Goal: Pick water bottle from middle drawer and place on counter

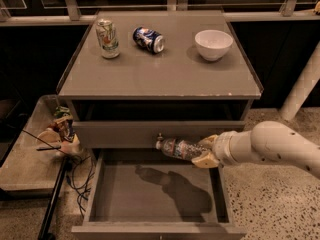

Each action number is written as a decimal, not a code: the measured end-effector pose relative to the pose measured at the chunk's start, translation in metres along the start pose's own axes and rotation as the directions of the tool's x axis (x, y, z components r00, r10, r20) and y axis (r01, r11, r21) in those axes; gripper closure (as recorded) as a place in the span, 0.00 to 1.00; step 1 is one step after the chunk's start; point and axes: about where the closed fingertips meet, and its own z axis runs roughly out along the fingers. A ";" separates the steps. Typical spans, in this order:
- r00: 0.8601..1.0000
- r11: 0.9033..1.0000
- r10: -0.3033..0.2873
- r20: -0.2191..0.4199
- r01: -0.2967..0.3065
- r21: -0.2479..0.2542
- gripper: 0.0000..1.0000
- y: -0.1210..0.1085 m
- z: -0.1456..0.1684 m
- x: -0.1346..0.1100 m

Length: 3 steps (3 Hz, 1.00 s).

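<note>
The water bottle [179,148] is a small clear bottle with a white cap. It lies sideways in my gripper [205,152], cap pointing left. The gripper is shut on it and holds it above the open middle drawer [150,196], level with the grey drawer front [145,133] above. The drawer's flat floor holds only the shadow of bottle and arm. The counter [160,71] is the broad grey top above and behind the gripper. My white arm [272,146] comes in from the right.
On the counter stand a pale green-and-white can [107,38] at the back left, a dark blue soda can [148,39] lying on its side, and a white bowl [213,44] at the back right. A low side tray [25,159] with clutter and cables stands at the left.
</note>
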 end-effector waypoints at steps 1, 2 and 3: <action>0.999 0.999 0.035 0.032 -0.036 0.033 1.00 0.007 -0.024 0.001; 0.993 0.996 0.038 0.113 -0.046 0.074 1.00 0.021 -0.063 -0.016; 0.978 0.990 -0.019 0.209 -0.011 0.141 1.00 0.023 -0.122 -0.047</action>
